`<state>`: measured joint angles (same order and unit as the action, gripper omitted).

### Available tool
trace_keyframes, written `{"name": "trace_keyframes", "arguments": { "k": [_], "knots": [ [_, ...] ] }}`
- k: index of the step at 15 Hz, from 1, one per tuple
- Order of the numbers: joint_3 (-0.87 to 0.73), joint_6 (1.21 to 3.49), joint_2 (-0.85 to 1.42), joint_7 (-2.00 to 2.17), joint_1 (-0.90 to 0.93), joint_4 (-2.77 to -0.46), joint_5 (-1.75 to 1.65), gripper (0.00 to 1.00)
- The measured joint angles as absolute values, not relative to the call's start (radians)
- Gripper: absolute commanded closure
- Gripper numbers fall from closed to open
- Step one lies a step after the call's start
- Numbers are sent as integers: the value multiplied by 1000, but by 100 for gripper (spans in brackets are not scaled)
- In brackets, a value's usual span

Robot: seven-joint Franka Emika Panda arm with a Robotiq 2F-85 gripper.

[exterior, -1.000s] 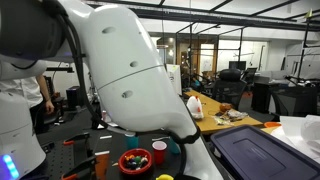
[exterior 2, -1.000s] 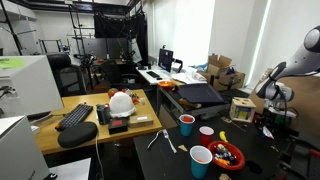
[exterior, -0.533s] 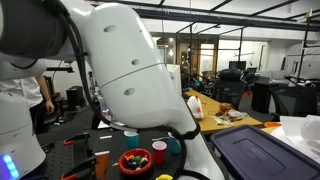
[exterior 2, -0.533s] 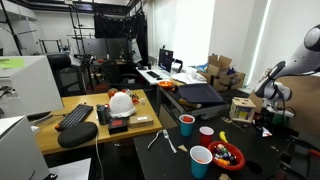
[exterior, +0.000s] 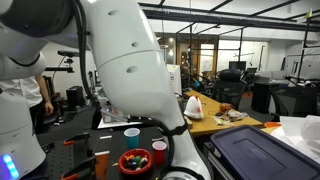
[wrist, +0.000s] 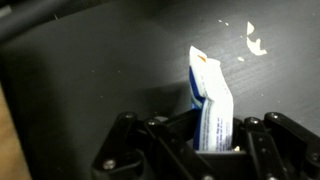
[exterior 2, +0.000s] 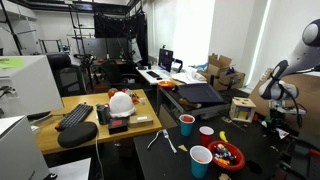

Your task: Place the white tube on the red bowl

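In the wrist view the white tube (wrist: pixel 210 108), with blue print on it, stands between my gripper's (wrist: pixel 211 142) black fingers (wrist: pixel 160 135), which are shut on it over a dark tabletop. The red bowl (exterior 2: pixel 228 156) with small coloured pieces sits at the table's near edge; it also shows under the arm as the red bowl (exterior: pixel 133 161). In an exterior view the gripper (exterior 2: pixel 271 119) hangs low at the far right, well away from the bowl. The tube itself is out of sight in one exterior view and shows small and white in the gripper in the other.
Around the bowl stand a red cup (exterior 2: pixel 201 160) and two blue cups (exterior 2: pixel 186 124). A cardboard box (exterior 2: pixel 241 108) is next to the arm. The white arm body (exterior: pixel 120 70) fills much of an exterior view.
The jaws have closed on the tube. The arm has shifted a little in both exterior views.
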<state>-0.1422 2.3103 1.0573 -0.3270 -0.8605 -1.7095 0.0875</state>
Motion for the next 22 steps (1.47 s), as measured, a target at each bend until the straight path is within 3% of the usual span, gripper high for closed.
{"name": "trace_keyframes", "arguments": {
  "k": [6, 22],
  "knots": [
    [-202, 2312, 981, -327, -772, -1789, -7, 100],
    [-171, 2322, 858, -451, -597, -1859, -78, 100]
  ]
}}
